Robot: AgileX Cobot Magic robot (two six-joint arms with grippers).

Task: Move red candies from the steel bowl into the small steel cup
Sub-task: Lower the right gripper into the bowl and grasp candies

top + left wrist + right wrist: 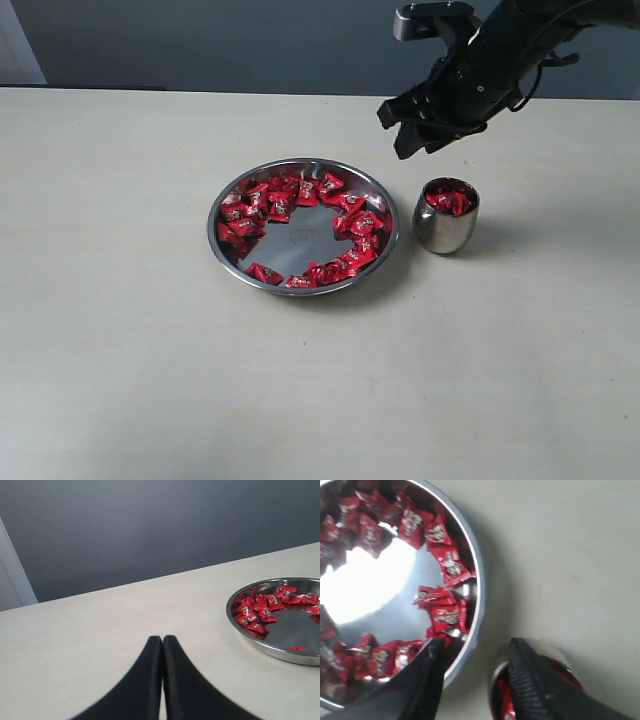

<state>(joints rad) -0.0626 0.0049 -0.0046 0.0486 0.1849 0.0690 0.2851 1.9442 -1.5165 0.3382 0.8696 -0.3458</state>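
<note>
**Right gripper open above bowl and cup, left gripper closed**

The steel bowl (300, 245) lies flat on the pale table (120, 360), a little left of the middle in the exterior view. It is round, so it has no long axis, and its open side faces straight up. The red candies (258, 205) lie inside it in a ring along the wall, and the mirror-like middle of the bottom is bare. The candies do not share one direction. Their long sides point in many different ways, and some of them overlap.

The small steel cup (445, 232) stands upright just beside the bowl on its right, close but not touching, with its mouth upward. A few red candies are visible inside it, near the rim.

The right gripper (417, 148) hangs in the air above the gap between the bowl and the cup, with its fingertips pointing down. In the right wrist view its two fingers (425, 680) stand wide apart and there is nothing between them. One finger is over the rim of the bowl and the other is over the cup.

The left gripper (162, 641) points across the table toward the grey wall (150, 525), apart from the bowl, which shows at the edge of the left wrist view. Its two fingers are pressed together and hold nothing.
</note>
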